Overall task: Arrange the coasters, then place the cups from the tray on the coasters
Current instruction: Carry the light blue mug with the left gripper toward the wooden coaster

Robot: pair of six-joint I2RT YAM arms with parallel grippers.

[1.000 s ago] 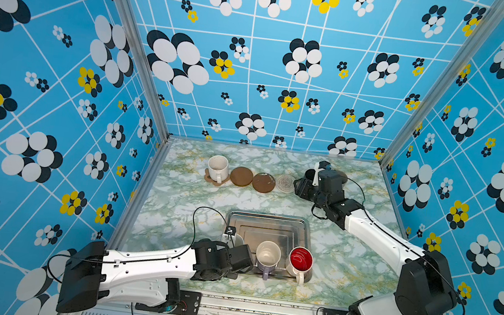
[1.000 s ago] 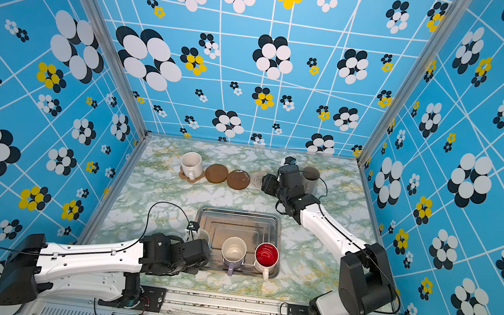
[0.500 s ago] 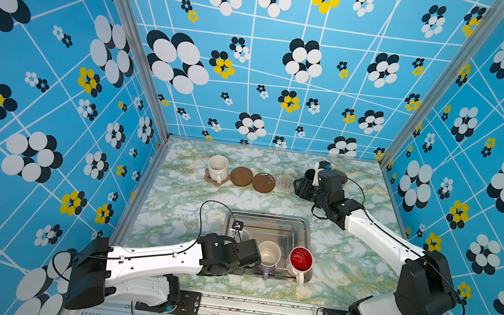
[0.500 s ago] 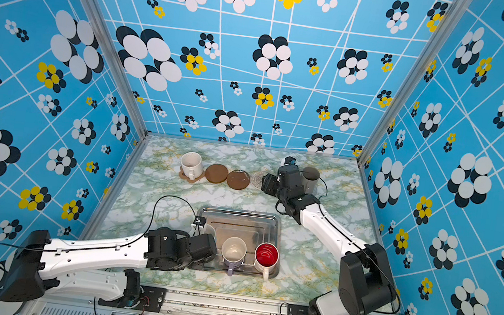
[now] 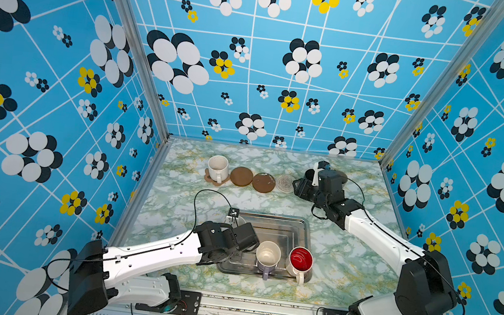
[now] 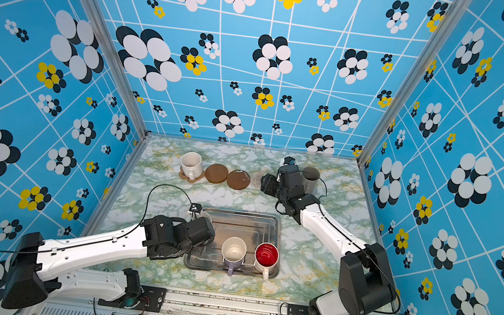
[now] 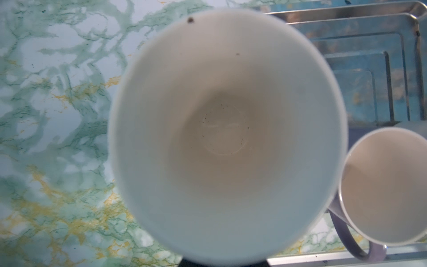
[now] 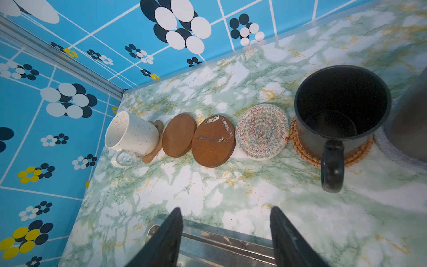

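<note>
My left gripper [image 5: 239, 233] hangs over the silver tray's [image 5: 281, 225] left edge, shut on the light blue cup [image 7: 226, 129], which fills the left wrist view. The lilac cup [image 5: 268, 255] and the red-inside cup [image 5: 300, 259] stand in the tray. At the back, the speckled cup [image 8: 131, 134] sits on the paw coaster [image 8: 154, 152]. Two brown discs [image 8: 179, 135] and the crochet coaster [image 8: 262, 135] lie bare. The black cup [image 8: 342, 108] stands on the rattan coaster [image 8: 300, 148], the grey-beige cup [image 8: 409, 115] on the pale grey round [image 8: 392, 150]. My right gripper [image 8: 226, 209] hovers open and empty in front of them.
Blue patterned walls close the marble table [image 5: 180, 195] on three sides. The coaster row runs close to the back wall. A black cable [image 5: 203, 198] loops above the table left of the tray. Bare marble lies between the coaster row and the tray.
My left arm has moved away from the front edge, carrying the light blue cup up along the tray's left side. The right arm has stayed still.
</note>
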